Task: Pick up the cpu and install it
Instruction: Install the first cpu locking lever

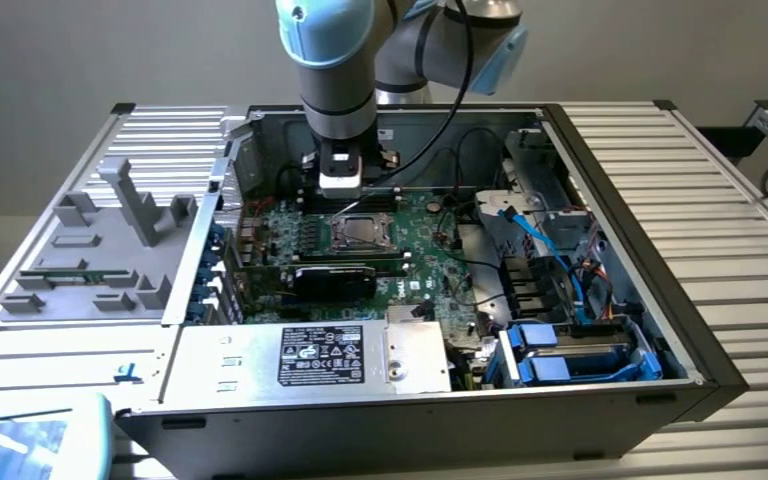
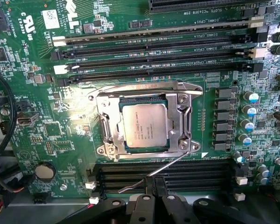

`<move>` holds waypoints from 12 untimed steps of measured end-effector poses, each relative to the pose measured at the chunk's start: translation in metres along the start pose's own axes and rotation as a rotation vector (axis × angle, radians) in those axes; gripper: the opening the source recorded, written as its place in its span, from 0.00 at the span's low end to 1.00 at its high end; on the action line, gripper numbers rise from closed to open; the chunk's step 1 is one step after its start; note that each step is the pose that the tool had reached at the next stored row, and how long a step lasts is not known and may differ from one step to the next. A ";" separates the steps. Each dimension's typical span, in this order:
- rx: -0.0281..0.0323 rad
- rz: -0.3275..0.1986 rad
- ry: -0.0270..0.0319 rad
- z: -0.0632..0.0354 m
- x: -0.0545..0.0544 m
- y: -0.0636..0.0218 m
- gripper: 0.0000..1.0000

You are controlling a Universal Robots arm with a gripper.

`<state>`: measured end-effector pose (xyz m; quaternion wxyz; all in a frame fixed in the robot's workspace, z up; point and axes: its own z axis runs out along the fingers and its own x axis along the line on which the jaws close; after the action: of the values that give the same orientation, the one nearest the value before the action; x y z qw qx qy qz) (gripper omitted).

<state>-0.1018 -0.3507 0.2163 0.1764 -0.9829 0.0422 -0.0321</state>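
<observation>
One arm reaches down into an open computer case (image 1: 704, 350) lying on a slatted table (image 1: 744, 230). Its gripper (image 1: 341, 200) hangs over the motherboard (image 1: 424, 270), just beside the processor socket (image 1: 355, 236).

**Gripper.** In the wrist view the gripper (image 2: 155, 187) has its two black fingers (image 2: 144, 205) pressed together, with nothing between them. The tips stand over a bank of black memory slots (image 2: 186, 170) next to the socket.

**Cpu.** The cpu (image 2: 144, 127) lies flat inside the silver socket frame (image 2: 175, 116), metal top upward, printed text visible. In the exterior view the cpu (image 1: 355, 234) sits near the middle of the board, apart from the gripper.

**Lever.** A thin wire lever (image 2: 158, 171) runs aslant from the frame's corner across the memory slots and passes just in front of the fingertips; whether it touches them cannot be told.

**Surroundings.** More memory slots (image 2: 154, 56) lie on the socket's far side. A silver box with a label (image 1: 317, 355) occupies the case's near edge, blue cables (image 1: 538, 245) run along the exterior view's right, and a grey moulded tray (image 1: 91, 260) rests outside the case on the exterior view's left.
</observation>
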 end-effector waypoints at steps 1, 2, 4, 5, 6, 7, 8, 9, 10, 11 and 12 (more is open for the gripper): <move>0.0003 0.000 0.0000 0.0000 0.000 0.0000 0.12; 0.0006 0.000 0.0000 0.0001 0.000 0.0000 0.12; 0.0007 0.000 -0.0001 0.0002 0.000 0.0001 0.12; 0.0007 0.000 -0.0001 0.0004 0.000 0.0002 0.12; 0.0008 0.000 -0.0001 0.0006 0.000 0.0003 0.12; 0.0008 0.000 -0.0002 0.0009 0.000 0.0003 0.12; 0.0007 0.000 -0.0002 0.0011 0.000 0.0004 0.12; 0.0007 0.000 -0.0002 0.0014 0.001 0.0004 0.12; 0.0007 0.000 -0.0002 0.0017 0.001 0.0005 0.12; 0.0007 0.000 -0.0001 0.0020 0.001 0.0006 0.12; 0.0009 0.000 0.0000 0.0024 0.002 0.0007 0.12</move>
<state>-0.1000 -0.3507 0.2139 0.1769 -0.9828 0.0422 -0.0321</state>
